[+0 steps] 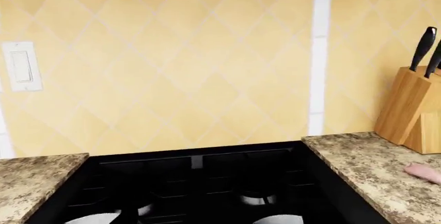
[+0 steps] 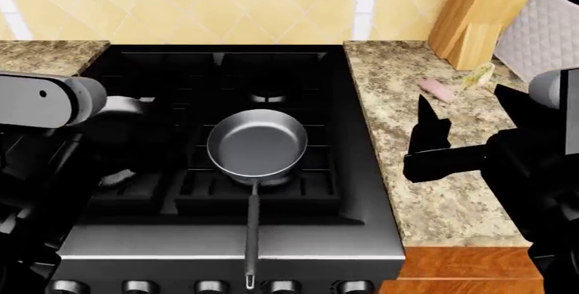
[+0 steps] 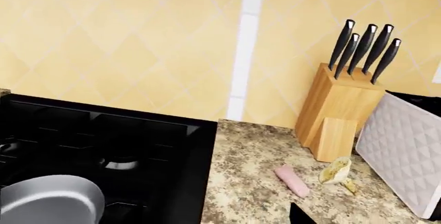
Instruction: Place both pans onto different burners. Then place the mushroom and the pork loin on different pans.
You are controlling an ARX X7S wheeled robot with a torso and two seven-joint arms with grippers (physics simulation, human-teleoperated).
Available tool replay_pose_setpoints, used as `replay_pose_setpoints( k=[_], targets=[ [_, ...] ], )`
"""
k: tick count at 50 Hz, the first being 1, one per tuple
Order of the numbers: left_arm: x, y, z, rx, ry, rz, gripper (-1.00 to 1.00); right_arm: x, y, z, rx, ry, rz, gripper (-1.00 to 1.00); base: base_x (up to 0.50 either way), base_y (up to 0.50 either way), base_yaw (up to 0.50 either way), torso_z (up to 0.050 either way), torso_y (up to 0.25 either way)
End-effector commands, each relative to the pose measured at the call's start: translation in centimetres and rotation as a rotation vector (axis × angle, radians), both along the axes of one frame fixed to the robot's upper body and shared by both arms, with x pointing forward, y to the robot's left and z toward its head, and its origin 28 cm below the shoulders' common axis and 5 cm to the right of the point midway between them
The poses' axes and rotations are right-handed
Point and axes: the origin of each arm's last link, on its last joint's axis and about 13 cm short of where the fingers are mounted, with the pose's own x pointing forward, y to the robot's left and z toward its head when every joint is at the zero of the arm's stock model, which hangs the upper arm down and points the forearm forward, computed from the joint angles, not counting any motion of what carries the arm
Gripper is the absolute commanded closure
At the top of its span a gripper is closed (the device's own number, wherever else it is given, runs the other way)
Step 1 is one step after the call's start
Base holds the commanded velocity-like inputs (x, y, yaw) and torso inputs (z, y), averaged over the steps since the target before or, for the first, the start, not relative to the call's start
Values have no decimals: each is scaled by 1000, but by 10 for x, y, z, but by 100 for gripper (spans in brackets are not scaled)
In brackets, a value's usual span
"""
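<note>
Pan [image 2: 257, 146] sits on a burner [image 2: 268, 97]; second pan partly hidden, mushroom [image 3: 337, 171] and pork loin [image 3: 292, 180] wait on counter; both grippers' jaws can't be judged.

Kitchen: gas stove [image 2: 226, 192], tiled wall, knife block [image 3: 335, 111]

The speckled granite tabletop [image 2: 425, 192] flanks a black stove [image 2: 135, 64]. To the stove's right, lying directly on it, are the pork loin [image 2: 438, 90], the mushroom [image 2: 478, 76] just beside it, a wooden knife block [image 2: 475, 16] at the wall, and a white quilted box [image 2: 535, 33].
</note>
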Motion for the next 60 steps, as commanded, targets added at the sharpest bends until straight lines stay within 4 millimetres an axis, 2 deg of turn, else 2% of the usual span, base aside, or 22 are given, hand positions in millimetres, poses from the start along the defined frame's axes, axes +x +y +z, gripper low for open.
replay_pose_setpoints(
  k=[1, 28, 47, 54, 60],
  targets=[
    [-2, 1, 2, 1, -11, 5, -100, 0, 0, -1, 4, -2, 4, -100, 0, -500, 0, 0, 0],
    [0, -1, 2, 2, -14, 5, -100, 1, 2, -3, -3, 2, 14, -100, 0, -492, 0, 0, 0],
    [1, -4, 3, 9, -11, -10, -100, 2, 2, -3, -6, 2, 17, -100, 0, -39, 0, 0, 0],
    [1, -3, 4, 6, -14, -4, -100, 2, 2, -3, -4, 5, 20, -100, 158, -497, 0, 0, 0],
    [1, -3, 3, 6, -12, -3, -100, 2, 3, -3, -20, -3, 29, -100, 1, 0, 0, 0, 0]
  ],
)
